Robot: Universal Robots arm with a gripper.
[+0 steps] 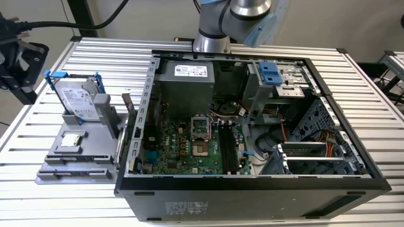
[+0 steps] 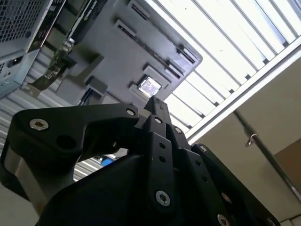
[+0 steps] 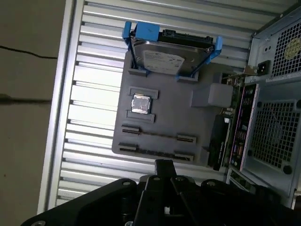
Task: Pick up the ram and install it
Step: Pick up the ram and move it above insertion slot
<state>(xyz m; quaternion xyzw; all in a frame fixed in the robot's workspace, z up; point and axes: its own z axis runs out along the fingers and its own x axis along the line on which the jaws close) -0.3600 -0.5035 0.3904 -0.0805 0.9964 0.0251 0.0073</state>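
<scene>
The ram [image 3: 159, 135] is a thin dark stick standing on edge between two clips of the grey tray [image 3: 164, 115], in the row next to the small square chip [image 3: 140, 103]. The second wrist view shows the same stick [image 2: 153, 45]. In the exterior view the tray [image 1: 57, 165] lies at the left, beside the open computer case [image 1: 252, 184]. My gripper [image 3: 163, 165] hangs well above the tray's near edge with its black fingers together and nothing between them. The same joined tips [image 2: 156, 102] point toward the tray. The motherboard's long black memory slots [image 1: 228, 149] lie inside the case.
A silver hard drive in a blue-handled frame [image 1: 81, 99] stands at the tray's far end. The slatted metal table [image 1: 372, 94] carries everything. The arm's base [image 1: 211, 40] rises behind the case. Black stands and cables [image 1: 19, 56] are at the exterior view's left.
</scene>
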